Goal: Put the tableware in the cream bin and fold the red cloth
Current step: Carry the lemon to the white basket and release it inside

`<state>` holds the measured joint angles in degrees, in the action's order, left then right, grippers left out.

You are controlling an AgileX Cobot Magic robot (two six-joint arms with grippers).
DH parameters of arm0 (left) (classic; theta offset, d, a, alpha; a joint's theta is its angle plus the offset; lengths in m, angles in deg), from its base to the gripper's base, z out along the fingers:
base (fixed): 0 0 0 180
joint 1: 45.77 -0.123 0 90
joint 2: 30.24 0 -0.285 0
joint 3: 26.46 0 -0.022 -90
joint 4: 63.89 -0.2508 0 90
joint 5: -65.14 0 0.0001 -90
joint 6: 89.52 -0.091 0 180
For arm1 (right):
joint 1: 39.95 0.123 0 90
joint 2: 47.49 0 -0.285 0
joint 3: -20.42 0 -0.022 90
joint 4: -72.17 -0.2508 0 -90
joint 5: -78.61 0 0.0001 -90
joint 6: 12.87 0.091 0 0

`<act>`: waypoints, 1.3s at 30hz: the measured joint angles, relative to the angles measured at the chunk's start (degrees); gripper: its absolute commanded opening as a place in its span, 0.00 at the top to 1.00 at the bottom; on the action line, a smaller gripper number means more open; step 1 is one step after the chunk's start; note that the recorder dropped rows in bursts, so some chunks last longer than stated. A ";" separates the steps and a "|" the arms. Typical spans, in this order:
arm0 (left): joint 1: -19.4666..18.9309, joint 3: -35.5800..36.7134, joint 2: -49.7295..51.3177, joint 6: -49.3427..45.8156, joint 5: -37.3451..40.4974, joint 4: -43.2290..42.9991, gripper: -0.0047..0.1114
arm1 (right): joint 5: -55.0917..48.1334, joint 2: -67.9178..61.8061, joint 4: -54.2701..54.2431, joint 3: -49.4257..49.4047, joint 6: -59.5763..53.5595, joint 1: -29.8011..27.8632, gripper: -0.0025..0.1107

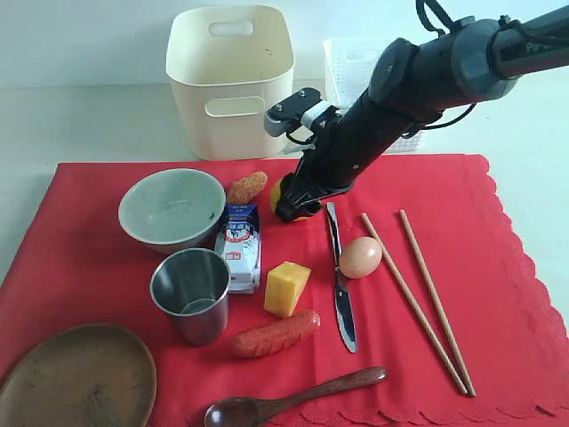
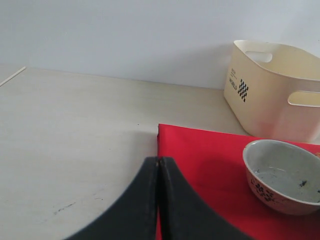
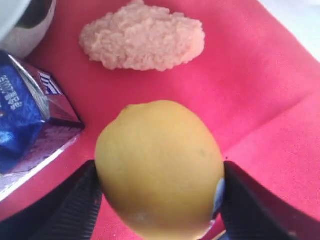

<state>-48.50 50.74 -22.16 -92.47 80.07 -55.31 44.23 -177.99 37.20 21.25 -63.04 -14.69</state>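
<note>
On the red cloth (image 1: 498,267), the right gripper (image 1: 297,205) seemingly clasps the lemon (image 3: 160,165).

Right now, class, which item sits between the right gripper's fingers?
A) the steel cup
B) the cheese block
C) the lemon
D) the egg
C: in the right wrist view the yellow lemon fills the gap of the right gripper, whose dark jaws touch it on both sides.

the pale table (image 1: 89,124) carries the red cloth (image 1: 507,240), cream bin (image 1: 197,133) and white lattice basket (image 1: 351,58).
</note>
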 measured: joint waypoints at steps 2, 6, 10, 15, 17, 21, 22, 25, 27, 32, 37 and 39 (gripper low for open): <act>0.00 0.00 0.00 0.00 0.00 0.00 0.94 | 0.00 0.00 0.00 0.00 1.13 0.00 0.81; 0.00 0.00 0.00 0.00 0.00 0.00 0.94 | -0.56 0.27 0.99 0.00 5.15 0.00 0.95; 0.00 0.00 0.00 0.00 0.00 0.00 0.94 | -2.92 1.77 5.19 0.00 10.88 0.00 0.98; 0.00 0.00 0.00 0.00 0.00 0.00 0.94 | -4.66 6.13 12.29 0.00 17.86 0.00 0.98; 0.00 0.00 0.00 0.00 0.00 0.00 0.94 | -4.91 8.11 14.37 0.00 20.52 0.00 0.98; 0.00 0.00 0.00 0.00 0.00 0.00 0.94 | -4.99 12.91 17.99 0.00 25.36 0.00 0.98; 0.00 0.00 0.00 0.00 0.00 0.00 0.94 | -4.88 14.12 19.02 0.00 26.40 0.00 0.98; 0.00 0.00 0.00 0.00 0.00 0.00 0.94 | -2.83 16.97 21.93 0.00 29.08 -0.12 0.98; 0.00 0.00 0.00 0.00 0.00 0.00 0.94 | -0.76 18.09 22.72 0.00 30.62 -1.16 0.98; 0.00 0.00 0.00 0.00 0.00 0.00 0.94 | 5.00 18.98 22.81 0.00 31.93 -5.45 0.98; 0.00 0.00 0.00 0.00 0.00 0.00 0.94 | 10.82 16.93 22.96 0.00 33.97 -8.84 0.98; 0.00 0.00 0.00 0.00 0.00 0.00 0.94 | 13.04 15.89 22.96 0.00 34.64 -9.66 0.98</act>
<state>-48.50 50.74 -22.16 -92.47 80.07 -55.31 57.27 -162.10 60.15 21.25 -28.40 -24.34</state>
